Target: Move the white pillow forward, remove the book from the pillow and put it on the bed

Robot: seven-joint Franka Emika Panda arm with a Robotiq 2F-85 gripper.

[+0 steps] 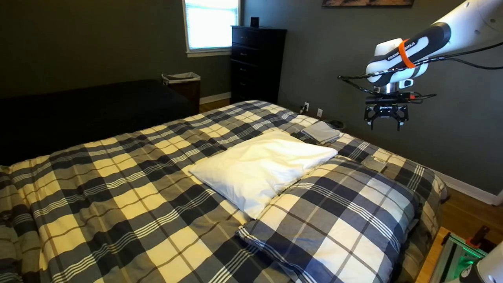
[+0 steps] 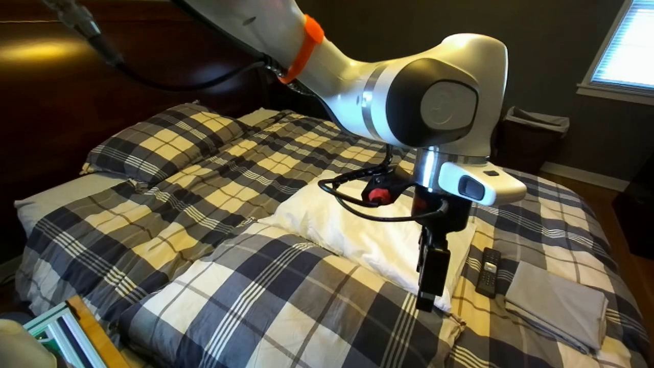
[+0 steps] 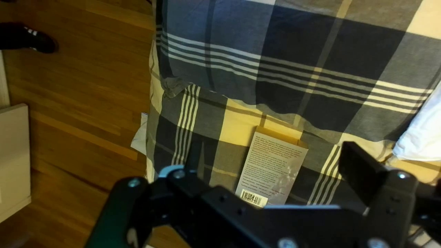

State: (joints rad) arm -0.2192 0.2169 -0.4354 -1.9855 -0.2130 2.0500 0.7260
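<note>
The white pillow lies flat on the plaid bed, against the edge of a plaid pillow. It also shows in an exterior view, partly behind the arm, and its corner shows in the wrist view. The book lies back cover up on the bed cover, beside the plaid pillow and apart from the white pillow. In the wrist view the book sits between the fingers, farther below them. My gripper is open and empty, pointing down, high above the bed's edge. It shows side-on in an exterior view.
The plaid pillow lies beside the white pillow and the book. A folded grey cloth and a black handset lie near the white pillow. Another plaid pillow is by the headboard. A person's shoe is on the wooden floor.
</note>
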